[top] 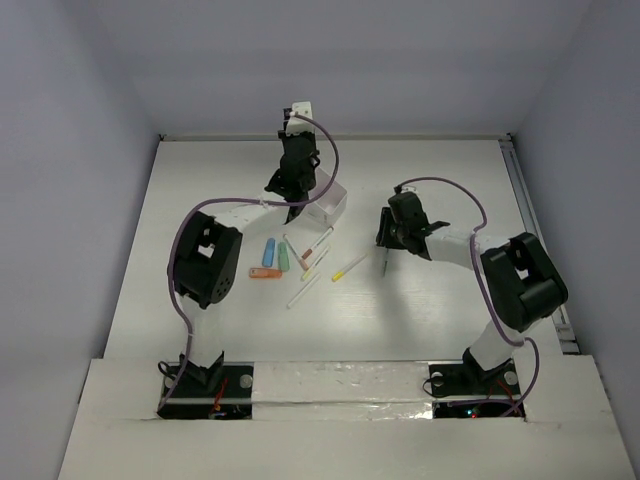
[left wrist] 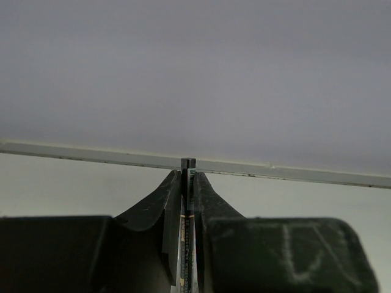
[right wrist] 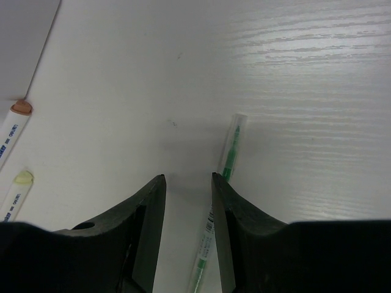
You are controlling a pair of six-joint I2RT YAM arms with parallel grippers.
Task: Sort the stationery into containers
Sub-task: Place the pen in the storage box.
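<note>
Print: small blue print on white pen [right wrist: 11, 131]; I couldn't read it.
L gripper [left wrist: 188, 175]: clamped on thin pen [left wrist: 187, 256], by white box [top: 338, 203], far mid-table.
R gripper [right wrist: 188, 183]: jaws apart, low over table [top: 440, 320]; green pen [right wrist: 230, 155] lay just beside one finger.
Room: wide tabletop btwn R gripper and right edge.
Hidden: box compartments behind L arm; held pen mostly covered.

Top view overlooks the table [top: 450, 320] from behind; right wrist looks closely down at it; left wrist faces the wall [left wrist: 195, 73].
</note>
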